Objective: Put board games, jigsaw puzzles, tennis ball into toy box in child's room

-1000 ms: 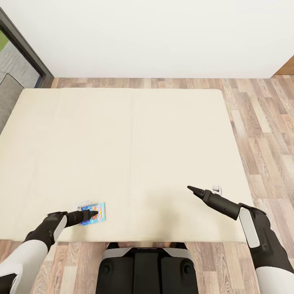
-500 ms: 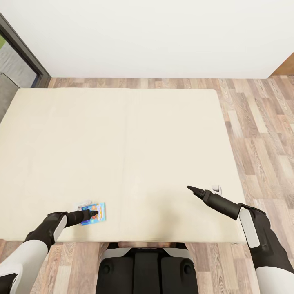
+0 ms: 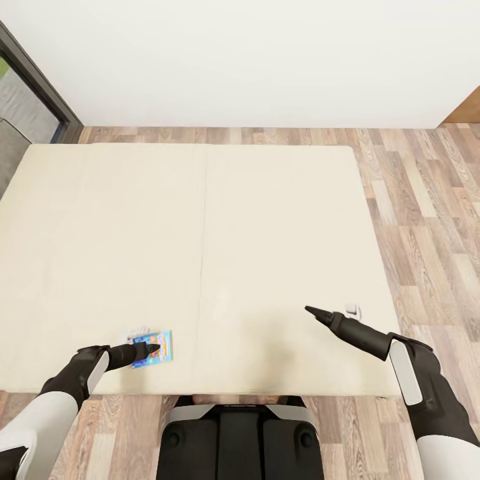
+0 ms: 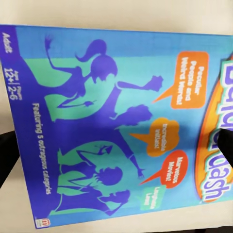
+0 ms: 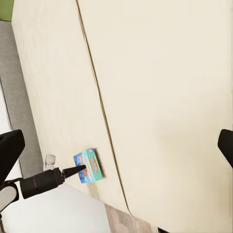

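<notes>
- Blue board game: flat on my bed, at 7 o'clock in the head view, near the mattress edge.
- My left end effector: poised over the game, fingers spread wide with one over the box's face, gripping nothing.
- My right end effector: at 5 o'clock, above bare mattress, empty; its opening I cannot tell.

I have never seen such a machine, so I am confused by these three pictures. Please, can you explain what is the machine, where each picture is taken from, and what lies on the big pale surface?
It is a simulated wheeled robot with two arms. The wide picture looks down from its head; the other two come from cameras near each arm's tool. The pale surface is a bed on a wood floor. A small blue board game lies flat near its front edge. The left tool reaches over the box, its fingers apart, one of them over the title. The right tool hovers over bare mattress, empty.
</notes>
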Robot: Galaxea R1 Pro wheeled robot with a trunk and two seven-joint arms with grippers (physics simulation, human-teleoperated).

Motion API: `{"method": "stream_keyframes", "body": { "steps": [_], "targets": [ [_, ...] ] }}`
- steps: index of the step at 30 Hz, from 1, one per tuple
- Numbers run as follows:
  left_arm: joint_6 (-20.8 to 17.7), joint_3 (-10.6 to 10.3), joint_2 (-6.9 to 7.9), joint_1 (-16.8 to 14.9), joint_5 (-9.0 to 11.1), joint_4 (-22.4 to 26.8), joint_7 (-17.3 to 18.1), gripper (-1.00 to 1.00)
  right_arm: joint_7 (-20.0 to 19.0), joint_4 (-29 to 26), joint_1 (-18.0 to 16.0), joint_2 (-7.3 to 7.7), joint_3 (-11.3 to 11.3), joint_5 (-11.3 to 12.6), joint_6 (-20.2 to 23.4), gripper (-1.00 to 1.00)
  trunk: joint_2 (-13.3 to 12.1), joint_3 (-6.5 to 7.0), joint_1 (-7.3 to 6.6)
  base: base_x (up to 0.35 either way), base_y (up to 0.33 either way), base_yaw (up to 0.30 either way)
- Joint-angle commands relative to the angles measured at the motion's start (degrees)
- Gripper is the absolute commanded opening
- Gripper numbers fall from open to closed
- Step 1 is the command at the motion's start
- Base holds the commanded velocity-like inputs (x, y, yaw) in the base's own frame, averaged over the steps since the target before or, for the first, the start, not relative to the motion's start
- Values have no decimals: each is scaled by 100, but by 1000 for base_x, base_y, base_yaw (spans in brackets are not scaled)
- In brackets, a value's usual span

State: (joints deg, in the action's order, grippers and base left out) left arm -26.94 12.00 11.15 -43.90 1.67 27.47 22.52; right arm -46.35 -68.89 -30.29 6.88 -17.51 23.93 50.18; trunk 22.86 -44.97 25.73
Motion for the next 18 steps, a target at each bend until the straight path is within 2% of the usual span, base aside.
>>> {"method": "stream_keyframes", "body": {
  "steps": [1,6,18],
  "targets": [
    [-57,22,-78,4,18,4,33,100,-19,0,-3,-1,-8,-16,27,100,6,-7,5,0,-67,0],
    [-57,22,-78,4,18,4,33,100,-22,-1,-3,-2,-13,-61,27,100,6,-7,5,0,-197,0],
    [-57,22,-78,4,18,4,33,100,-23,0,-3,-2,-8,-72,27,100,6,-7,5,0,-279,0]
  ]
}}
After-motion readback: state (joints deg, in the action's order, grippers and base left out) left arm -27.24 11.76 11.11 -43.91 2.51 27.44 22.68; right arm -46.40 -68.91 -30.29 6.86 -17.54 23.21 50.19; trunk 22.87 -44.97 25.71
